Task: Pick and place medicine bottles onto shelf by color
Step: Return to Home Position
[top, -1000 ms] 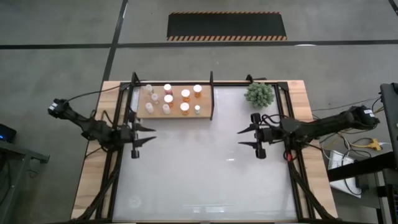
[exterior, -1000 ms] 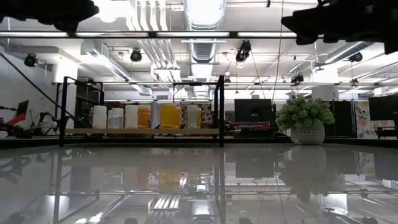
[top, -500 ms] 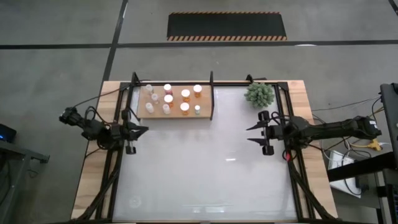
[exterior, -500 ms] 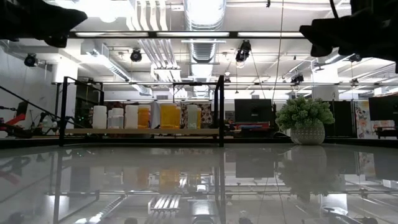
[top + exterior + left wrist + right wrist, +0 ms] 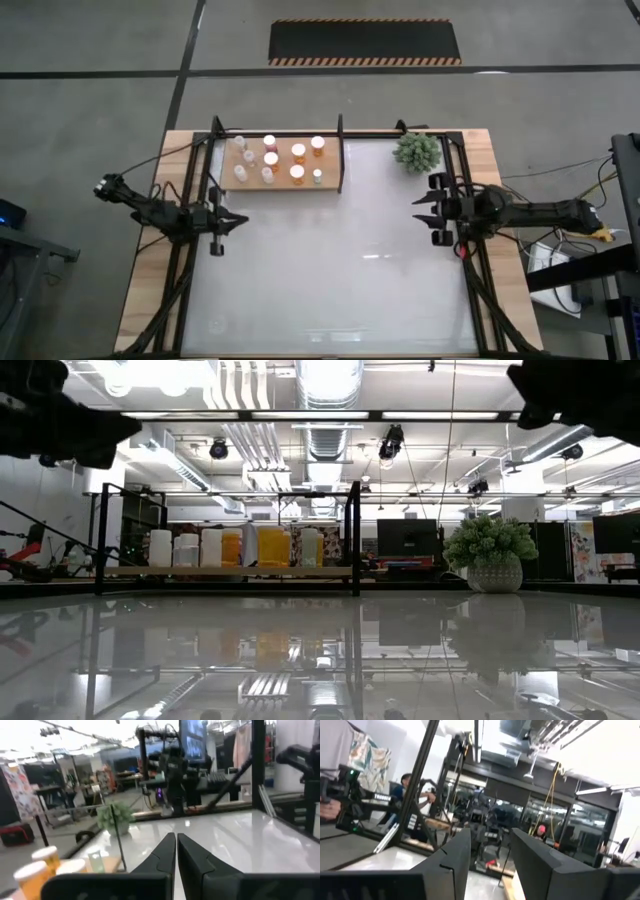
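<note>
Left gripper [image 5: 240,220] first: its jaws are pressed together, the two dark fingers [image 5: 162,855] meeting in a thin seam in the left wrist view. It hangs above the left edge of the tabletop [image 5: 330,270], pointing in toward the middle, just in front of the shelf's left end. Over to the right gripper [image 5: 420,212]: jaws partly open, a clear gap between them in the right wrist view, above the right edge of the tabletop and pointing inward as well. The two grippers face each other, well apart.

Now the medicine bottles [image 5: 270,160]: they all stand upright on the shelf [image 5: 332,160] at the back left of the tabletop, in short rows, pale ones at the left end, orange ones further right. The low view shows them lined up along the wooden board between black frame posts. The spiky green plant [image 5: 417,150] sits in its pot at the back right, beside the shelf and near the right gripper.
</note>
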Action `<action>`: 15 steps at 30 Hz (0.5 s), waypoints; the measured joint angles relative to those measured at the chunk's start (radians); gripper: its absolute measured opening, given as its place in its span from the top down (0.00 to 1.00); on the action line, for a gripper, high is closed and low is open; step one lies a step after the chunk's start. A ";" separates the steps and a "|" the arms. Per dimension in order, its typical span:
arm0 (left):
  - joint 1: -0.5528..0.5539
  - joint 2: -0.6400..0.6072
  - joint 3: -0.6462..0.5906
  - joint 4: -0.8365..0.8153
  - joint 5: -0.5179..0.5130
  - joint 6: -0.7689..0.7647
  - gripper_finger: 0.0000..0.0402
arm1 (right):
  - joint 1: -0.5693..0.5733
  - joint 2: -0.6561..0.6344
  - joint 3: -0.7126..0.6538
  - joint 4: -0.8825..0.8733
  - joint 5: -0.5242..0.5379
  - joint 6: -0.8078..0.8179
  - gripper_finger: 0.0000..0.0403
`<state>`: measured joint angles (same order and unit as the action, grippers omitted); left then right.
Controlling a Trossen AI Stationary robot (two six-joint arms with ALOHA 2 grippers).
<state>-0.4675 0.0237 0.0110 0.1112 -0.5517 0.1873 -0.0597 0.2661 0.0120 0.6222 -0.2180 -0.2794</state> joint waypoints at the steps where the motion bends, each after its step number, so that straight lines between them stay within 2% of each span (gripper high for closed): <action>1: 0.000 0.001 -0.002 -0.012 0.001 -0.019 1.00 | 0.000 -0.012 0.000 -0.016 0.000 0.004 0.67; 6: 0.001 0.038 -0.002 -0.032 -0.001 -0.050 1.00 | 0.000 -0.071 0.000 -0.119 -0.016 0.013 0.72; 15: 0.001 0.079 -0.003 -0.035 -0.003 -0.050 1.00 | 0.000 -0.163 -0.001 -0.146 -0.026 0.004 0.81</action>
<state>-0.4667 0.1027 0.0078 0.0759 -0.5552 0.1375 -0.0597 0.1030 0.0113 0.4761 -0.2436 -0.2759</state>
